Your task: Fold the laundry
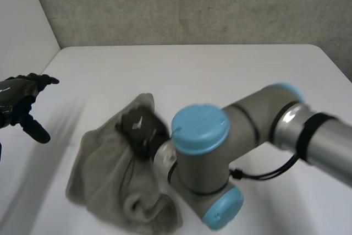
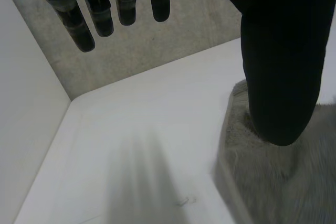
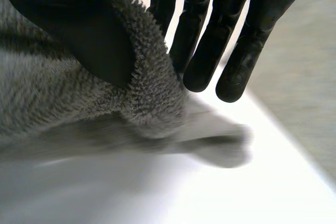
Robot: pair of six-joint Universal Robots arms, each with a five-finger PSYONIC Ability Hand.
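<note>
There is one grey towel [image 1: 104,174] lying bunched on the white counter [image 1: 220,70], on the robot's left-hand side of it and towards the near edge. The heap is running lengthwise from its far tip back towards the robot.

The right hand [image 1: 140,130] is reaching across from the other side and sitting on the towel's far part. Seen along its palm, the thumb is pressing into a rolled edge of the pile while the straight fingers are standing just behind that edge, so it looks to be pinching the cloth between them.

The left hand [image 1: 22,100] is hanging out at the counter's left side, well apart from the towel, with its fingers straight and nothing in it. The towel is lying to that hand's right.

The right hand is the nearer one, already on the cloth. I'd judge the left hand needs to come inward to the heap's left edge before anything gets spread or folded.

The count is one towel and two hands.
</note>
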